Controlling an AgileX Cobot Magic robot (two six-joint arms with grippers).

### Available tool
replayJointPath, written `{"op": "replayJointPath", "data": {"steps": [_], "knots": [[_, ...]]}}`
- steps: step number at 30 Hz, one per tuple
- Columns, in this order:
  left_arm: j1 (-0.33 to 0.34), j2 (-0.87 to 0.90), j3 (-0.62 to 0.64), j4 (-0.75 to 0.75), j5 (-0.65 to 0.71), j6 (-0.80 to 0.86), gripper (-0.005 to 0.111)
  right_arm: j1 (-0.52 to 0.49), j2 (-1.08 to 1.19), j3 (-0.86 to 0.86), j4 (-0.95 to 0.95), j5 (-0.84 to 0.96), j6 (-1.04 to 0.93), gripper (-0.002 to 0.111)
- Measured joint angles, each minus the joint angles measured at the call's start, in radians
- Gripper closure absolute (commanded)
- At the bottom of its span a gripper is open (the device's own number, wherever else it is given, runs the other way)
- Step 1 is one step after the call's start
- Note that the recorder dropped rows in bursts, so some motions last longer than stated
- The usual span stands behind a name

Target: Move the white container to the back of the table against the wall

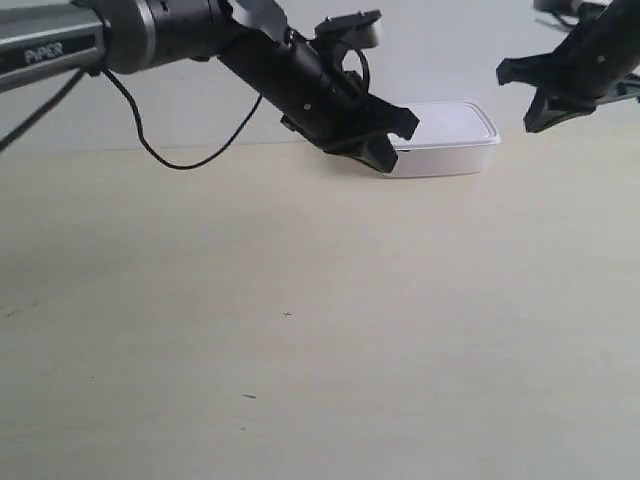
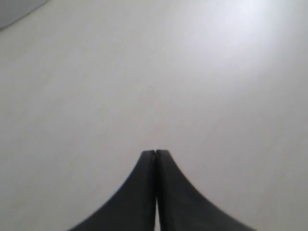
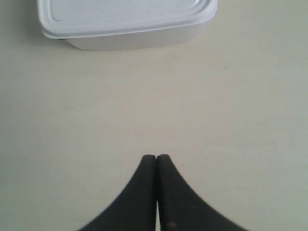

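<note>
Far left of the exterior view: a black arm (image 1: 60, 45) with the word PIPER on it, slanting down toward the right. Under it, a thin black cable (image 1: 150, 150) hanging in a loop in front of the pale wall (image 1: 450, 50).

Next, at the tip of that arm, an end effector (image 1: 398, 140) up in the air over the tabletop (image 1: 300, 300). Covers the left end of the white container (image 1: 450, 140). Not touching it.

In the left wrist view, left end effector (image 2: 155, 153) pressed tight together, nothing between the two black fingers. Only a plain pale surface past the tips, with a small grey bit in one corner. Cannot tell if lid or wall.

Then the white container itself: lid on, flat on the tabletop, far back, right by the wall. Cannot tell if touching the wall.

Far right of the exterior view: the other end effector (image 1: 530, 95), up in the air, apart from the container.

In the right wrist view, right end effector (image 3: 156, 156) also squeezed together, holding nothing. Bare tabletop (image 3: 216, 110) below it, and the white container (image 3: 127, 19) well beyond the tips.
</note>
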Motion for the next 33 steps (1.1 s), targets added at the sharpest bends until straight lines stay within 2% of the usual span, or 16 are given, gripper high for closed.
{"op": "replayJointPath", "data": {"steps": [5, 11, 14, 19, 22, 24, 29, 33], "knots": [[0.000, -0.150, 0.130, 0.000, -0.016, 0.035, 0.107, -0.012, -0.247, 0.178, 0.011, -0.031, -0.044, 0.108], [0.000, -0.444, 0.453, 0.002, -0.151, 0.091, 0.107, -0.011, -0.553, 0.457, 0.023, -0.132, -0.070, 0.108], [0.000, -0.642, 0.674, 0.000, -0.301, 0.100, 0.107, -0.011, -0.714, 0.586, 0.041, -0.187, -0.077, 0.108], [0.000, -1.056, 1.038, 0.000, -0.639, 0.104, 0.107, -0.014, -1.003, 0.827, 0.087, -0.206, -0.106, 0.108], [0.000, -1.256, 1.224, 0.000, -0.741, 0.104, 0.107, -0.014, -1.182, 0.982, 0.151, -0.210, -0.138, 0.108], [0.000, -1.366, 1.341, 0.000, -0.763, 0.104, 0.107, -0.014, -1.316, 1.091, 0.188, -0.224, -0.173, 0.108], [0.000, -1.584, 1.559, 0.000, -0.811, 0.079, 0.107, -0.014, -1.599, 1.295, 0.258, -0.321, -0.225, 0.108], [0.000, -1.636, 1.662, 0.000, -1.015, 0.044, 0.107, -0.014, -1.700, 1.400, 0.352, -0.535, -0.271, 0.108]]}}
